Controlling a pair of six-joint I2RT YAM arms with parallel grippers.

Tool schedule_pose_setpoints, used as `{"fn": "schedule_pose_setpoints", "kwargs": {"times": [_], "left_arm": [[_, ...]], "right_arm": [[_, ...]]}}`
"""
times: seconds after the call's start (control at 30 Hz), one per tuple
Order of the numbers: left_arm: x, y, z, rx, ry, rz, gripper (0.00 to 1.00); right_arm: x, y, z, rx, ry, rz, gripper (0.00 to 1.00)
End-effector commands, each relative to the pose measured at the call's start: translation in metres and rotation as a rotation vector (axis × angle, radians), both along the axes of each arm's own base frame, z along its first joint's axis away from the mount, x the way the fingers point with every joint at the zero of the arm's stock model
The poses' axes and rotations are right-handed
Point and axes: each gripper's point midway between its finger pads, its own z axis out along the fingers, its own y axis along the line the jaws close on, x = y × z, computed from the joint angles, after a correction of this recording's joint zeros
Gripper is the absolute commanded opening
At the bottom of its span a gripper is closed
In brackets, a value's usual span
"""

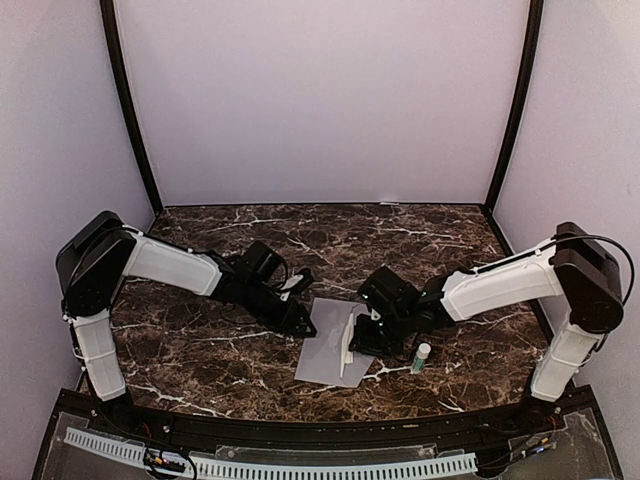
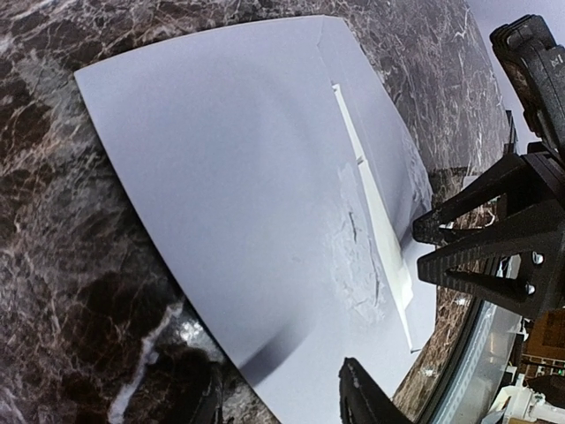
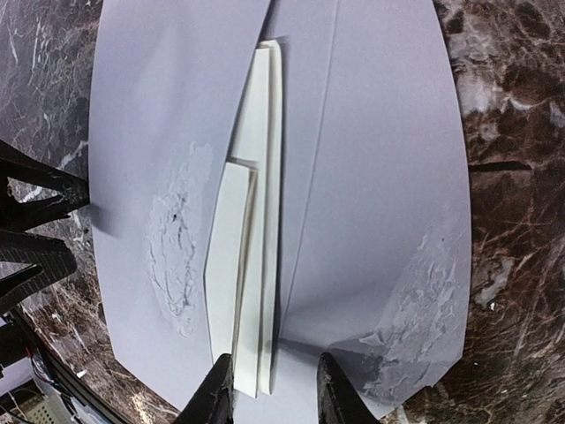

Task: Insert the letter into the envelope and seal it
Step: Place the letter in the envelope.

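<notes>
Dark marble tabletop (image 1: 200, 350) is seen from above, with the grey envelope (image 1: 318, 365) flanked by the left gripper (image 1: 305, 325) and the right gripper (image 1: 358, 345). From the left wrist, fingers (image 2: 362, 402) are seen apart over the envelope's edge, the letter (image 2: 380, 221) lying beyond them. From the right wrist, fingers (image 3: 340, 397) are seen parted, the folded letter's end lying between them.

My arms stretch inward, wrists low toward the table's (image 1: 200, 350) near edge. My left gripper (image 1: 302, 323) and right gripper (image 1: 360, 343) both stand with jaws parted.
</notes>
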Motion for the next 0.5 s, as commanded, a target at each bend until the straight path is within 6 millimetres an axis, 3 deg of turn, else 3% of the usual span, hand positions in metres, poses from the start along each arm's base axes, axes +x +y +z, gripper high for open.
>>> {"fn": "schedule_pose_setpoints", "kwargs": {"times": [0.0,0.47], "left_arm": [[-0.021,0.026,-0.017,0.107,0.045,-0.003,0.44],[-0.040,0.017,-0.025,0.111,0.084,-0.050,0.33]], "right_arm": [[0.000,0.002,0.004,0.022,-0.014,-0.015,0.30],[0.000,0.012,-0.006,0.033,0.005,0.000,0.25]]}}
